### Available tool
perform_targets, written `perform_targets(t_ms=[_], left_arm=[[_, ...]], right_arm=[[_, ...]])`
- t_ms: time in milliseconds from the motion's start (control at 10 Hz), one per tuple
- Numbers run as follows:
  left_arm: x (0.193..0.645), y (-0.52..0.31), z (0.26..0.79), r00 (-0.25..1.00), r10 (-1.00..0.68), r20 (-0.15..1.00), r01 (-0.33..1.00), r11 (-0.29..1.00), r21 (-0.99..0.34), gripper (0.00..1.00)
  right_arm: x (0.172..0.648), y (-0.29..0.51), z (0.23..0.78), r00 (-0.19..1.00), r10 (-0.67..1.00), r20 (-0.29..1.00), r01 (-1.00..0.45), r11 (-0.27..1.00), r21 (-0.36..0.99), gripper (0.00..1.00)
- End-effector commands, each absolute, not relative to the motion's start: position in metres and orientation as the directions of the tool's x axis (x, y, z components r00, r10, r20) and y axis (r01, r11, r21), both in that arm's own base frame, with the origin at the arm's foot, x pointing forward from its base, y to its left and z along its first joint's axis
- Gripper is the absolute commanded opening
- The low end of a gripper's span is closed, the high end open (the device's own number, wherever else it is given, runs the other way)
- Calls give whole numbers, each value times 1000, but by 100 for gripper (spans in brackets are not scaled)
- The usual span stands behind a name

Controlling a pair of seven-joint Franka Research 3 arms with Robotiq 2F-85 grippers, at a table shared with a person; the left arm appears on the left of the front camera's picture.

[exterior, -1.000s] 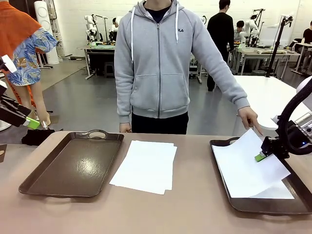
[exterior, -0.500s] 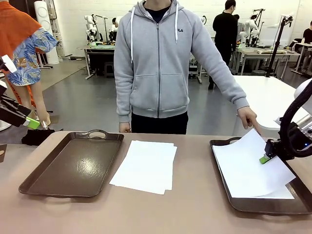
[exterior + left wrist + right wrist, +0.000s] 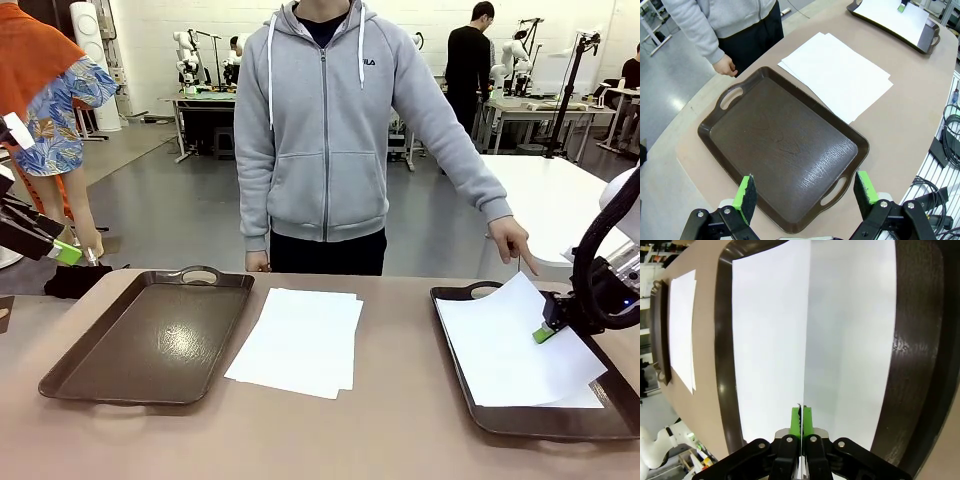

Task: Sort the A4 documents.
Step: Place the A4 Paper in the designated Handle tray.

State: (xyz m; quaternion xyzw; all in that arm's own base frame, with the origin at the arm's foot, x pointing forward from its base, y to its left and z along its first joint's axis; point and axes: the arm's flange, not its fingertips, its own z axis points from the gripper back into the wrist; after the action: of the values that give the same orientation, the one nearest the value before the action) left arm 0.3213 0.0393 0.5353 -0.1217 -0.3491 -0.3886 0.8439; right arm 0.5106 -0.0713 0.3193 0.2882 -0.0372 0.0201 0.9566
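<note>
Front: fixed, low at the robot's edge of the desk [image 3: 400, 440], facing across to the person [image 3: 325, 150] on the far side.

Left wrist: high, looking down past the left end effector [image 3: 805, 190] onto the left tray [image 3: 705, 135]. The paper stack [image 3: 837, 75] and right tray [image 3: 929, 42] lie farther off.

Right wrist: very close, along the right end effector [image 3: 802, 417], edge-on to the pinched sheet [image 3: 803, 365].

All 3 views share the stack and both trays.

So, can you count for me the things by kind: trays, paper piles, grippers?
Brown trays: 2 (left tray, right tray)
A4 document piles: 2 (table pile, tray pile)
Grippers: 2 (left gripper, right gripper)
Total: 6
</note>
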Motion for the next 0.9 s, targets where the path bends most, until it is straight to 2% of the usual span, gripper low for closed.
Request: perform_targets(t_ms=[0, 500, 800], left_arm=[[322, 40, 534, 453, -566, 689, 744, 666, 58, 100], [322, 40, 534, 453, -566, 689, 744, 666, 58, 100], [322, 40, 534, 453, -566, 689, 744, 666, 58, 100]], right_arm=[[509, -73, 317, 998, -16, 59, -16, 863, 504, 4], [507, -78, 321, 997, -30, 75, -10, 881, 474, 43], [503, -88, 325, 996, -42, 84, 6, 921, 391, 63]])
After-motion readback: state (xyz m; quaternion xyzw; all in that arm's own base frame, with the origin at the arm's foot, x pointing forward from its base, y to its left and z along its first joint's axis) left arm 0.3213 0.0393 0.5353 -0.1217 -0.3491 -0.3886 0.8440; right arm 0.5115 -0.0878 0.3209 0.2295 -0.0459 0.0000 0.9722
